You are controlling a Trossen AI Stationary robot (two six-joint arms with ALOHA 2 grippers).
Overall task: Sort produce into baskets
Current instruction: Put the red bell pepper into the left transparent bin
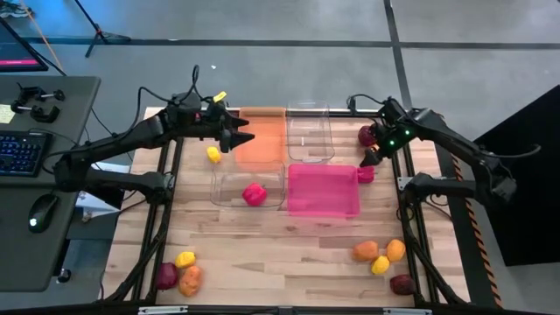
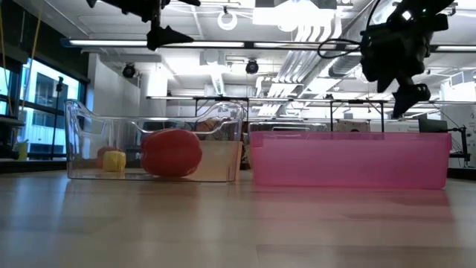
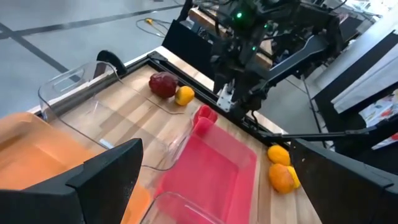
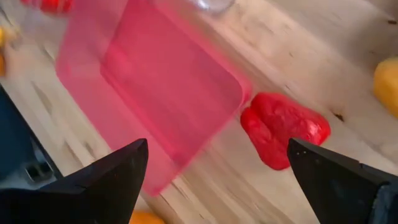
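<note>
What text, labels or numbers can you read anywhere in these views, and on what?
None can be read.
Keyboard on the side desk: key legends too small to read.
Yellow note beside it: any writing too small to tell.
Monitor at the desk's far corner: shows colour only, no legible words.
Yellow tag on the left arm: no print made out.
Bins and produce: no labels visible.

the left arm reaches from nine o'clock toward twelve, its left gripper (image 1: 243, 138) held aloft, fingers spread. the right arm bends in from three o'clock, its right gripper (image 1: 371, 157) raised, fingers apart.
</note>
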